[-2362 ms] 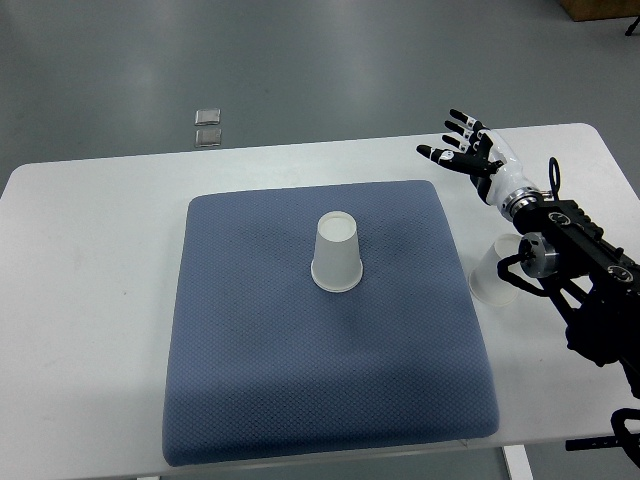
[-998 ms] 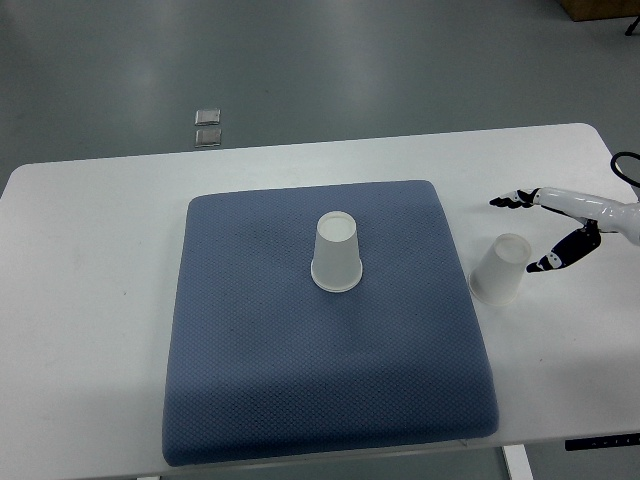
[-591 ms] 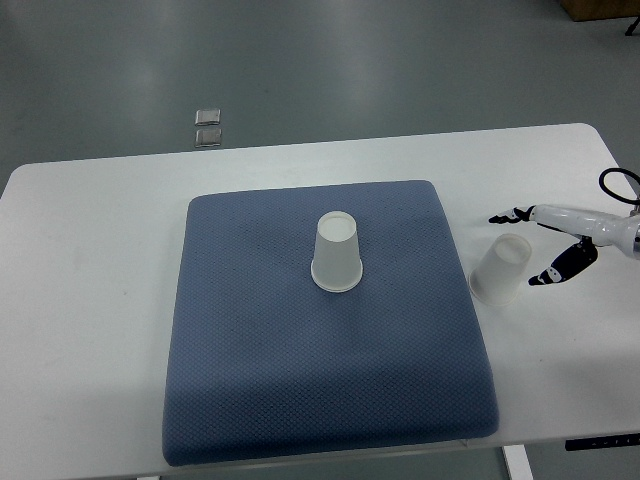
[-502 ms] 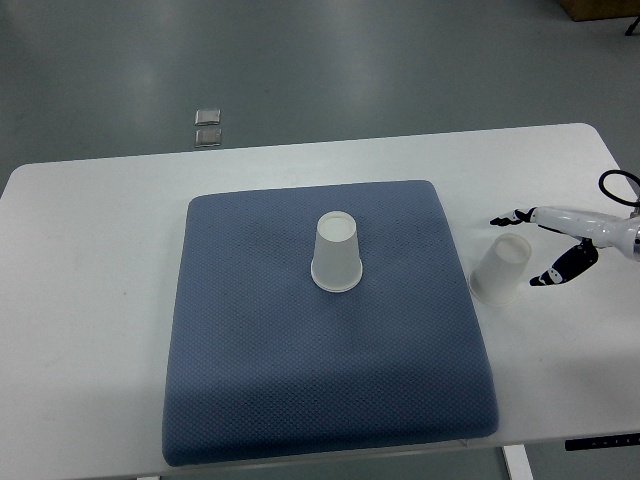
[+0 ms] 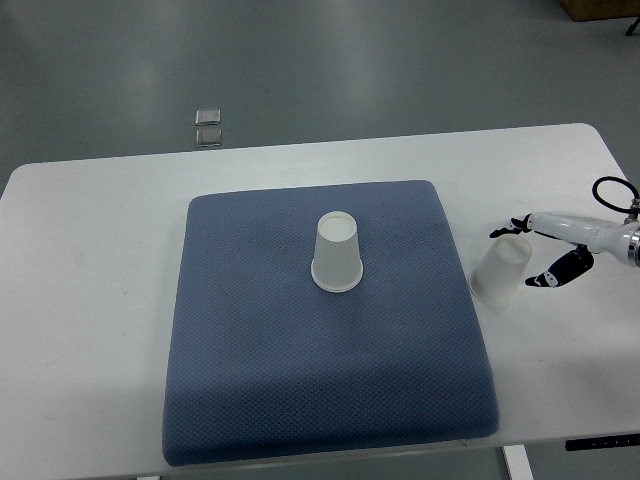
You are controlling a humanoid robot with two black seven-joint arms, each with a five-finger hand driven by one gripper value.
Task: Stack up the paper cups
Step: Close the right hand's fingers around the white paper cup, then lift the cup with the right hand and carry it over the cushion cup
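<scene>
Two white paper cups stand upside down. One cup (image 5: 337,252) is in the middle of the blue mat (image 5: 250,380). The other cup (image 5: 500,270) rests on the white table (image 5: 90,300) just off the mat's right edge. My right hand (image 5: 522,255) reaches in from the right edge, fingers spread around the right cup's far and right sides, thumb low and fingers above. I cannot tell whether they touch the cup. The left arm is out of view.
Two small clear squares (image 5: 208,127) lie on the grey floor beyond the table's far edge. A black cable loop (image 5: 606,192) shows at the right wrist. The table's right edge runs close to the hand.
The right hand came down from a raised pose near the far right and closed in on the right cup; over the last half second it crept slightly closer. Both cups kept their places.
</scene>
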